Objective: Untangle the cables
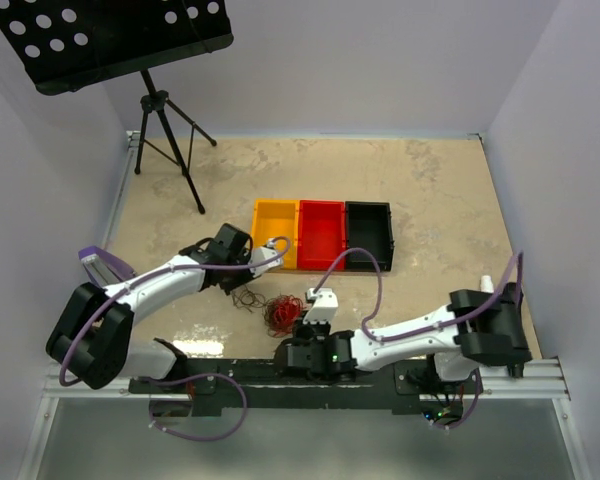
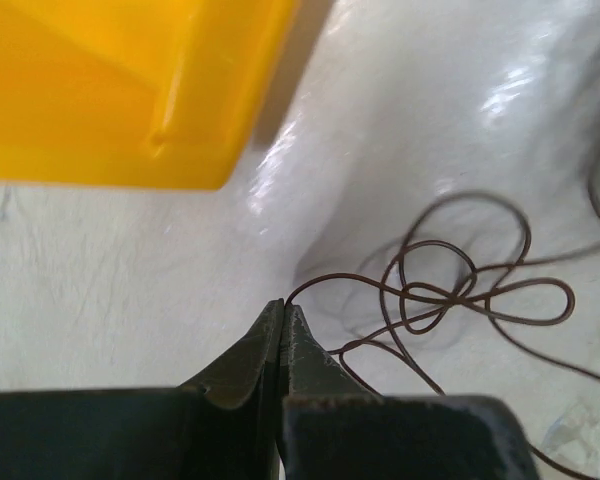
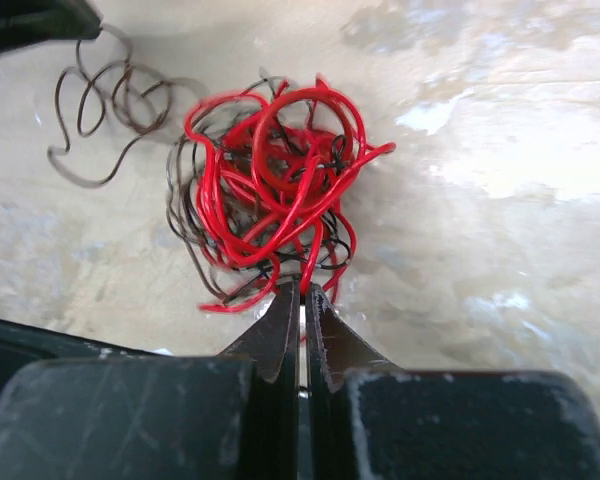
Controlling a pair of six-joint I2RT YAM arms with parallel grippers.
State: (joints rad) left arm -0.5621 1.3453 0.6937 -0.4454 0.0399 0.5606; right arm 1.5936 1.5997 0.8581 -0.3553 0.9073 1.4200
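Note:
The cables lie in front of the bins: a ball of red cable mixed with dark strands [image 1: 283, 313] [image 3: 270, 190], and a loose brown cable [image 1: 248, 298] [image 2: 450, 290] [image 3: 100, 110] looping off its left side. My left gripper [image 1: 237, 284] [image 2: 284, 303] is shut, with the brown cable's end coming out of its tips. My right gripper [image 1: 297, 326] [image 3: 302, 288] sits at the near edge of the red ball, shut on a red strand.
Behind the cables, an orange bin [image 1: 274, 234] [image 2: 110, 80], a red bin [image 1: 321, 233] and a black bin [image 1: 368, 235] stand in a row. A music stand on a tripod [image 1: 165, 130] is at the back left. Walls enclose the table.

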